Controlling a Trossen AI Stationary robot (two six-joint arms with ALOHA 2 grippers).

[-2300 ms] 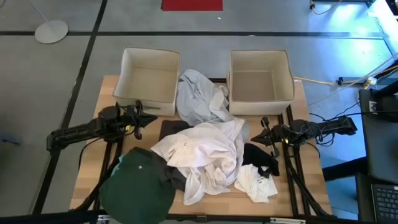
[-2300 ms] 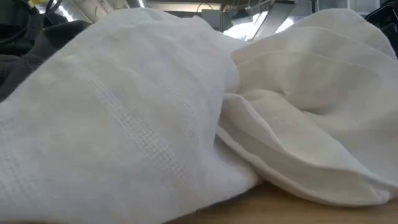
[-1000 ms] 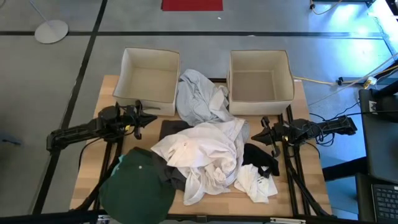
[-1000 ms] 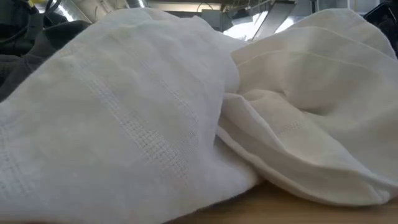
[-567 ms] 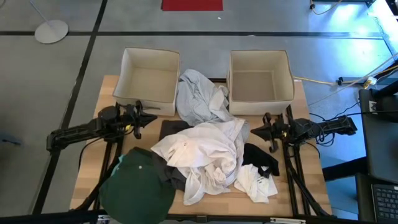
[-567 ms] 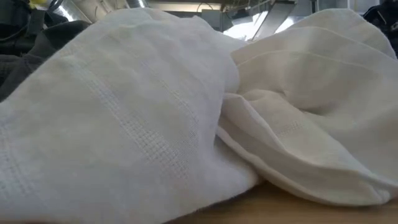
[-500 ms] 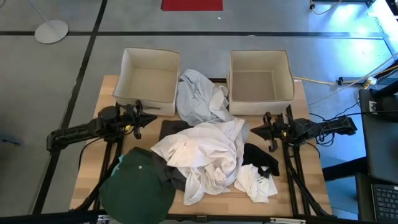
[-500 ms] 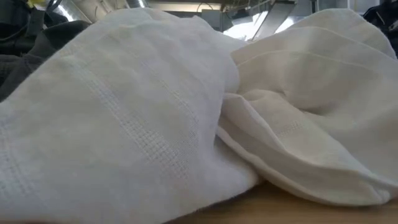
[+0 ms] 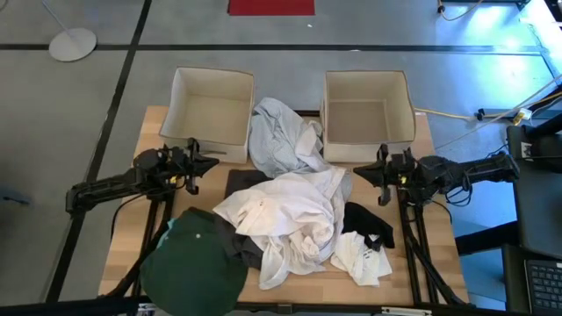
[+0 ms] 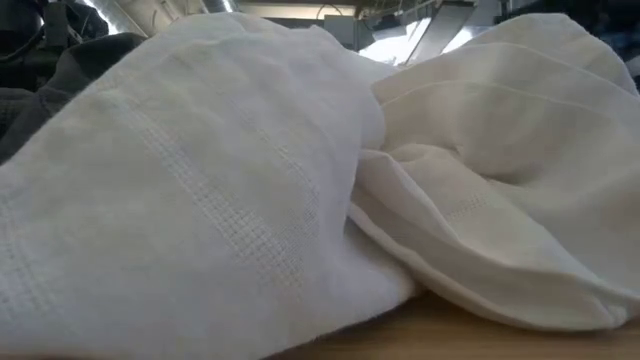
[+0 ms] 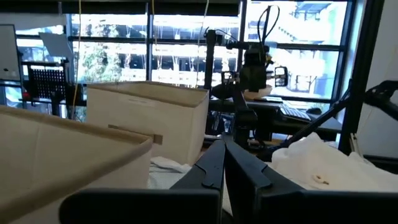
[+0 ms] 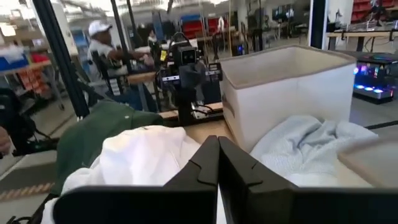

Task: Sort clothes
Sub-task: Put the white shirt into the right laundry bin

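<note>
The clothes lie in a heap on the table: a white garment (image 9: 290, 215) in the middle, a pale grey-blue one (image 9: 281, 136) between the boxes, a dark green one (image 9: 193, 263) at the near left, a dark grey one (image 9: 244, 250) beside it, a black one (image 9: 369, 224) and a small white one (image 9: 362, 259) at the near right. White cloth (image 10: 250, 200) fills the low view. My left gripper (image 9: 213, 161) is shut and empty, left of the heap, in front of the left box. My right gripper (image 9: 356, 172) is shut and empty, right of the heap, in front of the right box.
Two beige fabric boxes stand at the table's far edge, the left box (image 9: 211, 110) and the right box (image 9: 367, 105), both open on top. Bare wood shows along the table's left (image 9: 140, 202) and right (image 9: 430, 228) sides. A person (image 12: 102, 50) shows beyond the table.
My right gripper has moved toward the table's far edge, nearer the right box, and has stayed shut. The clothes have kept still.
</note>
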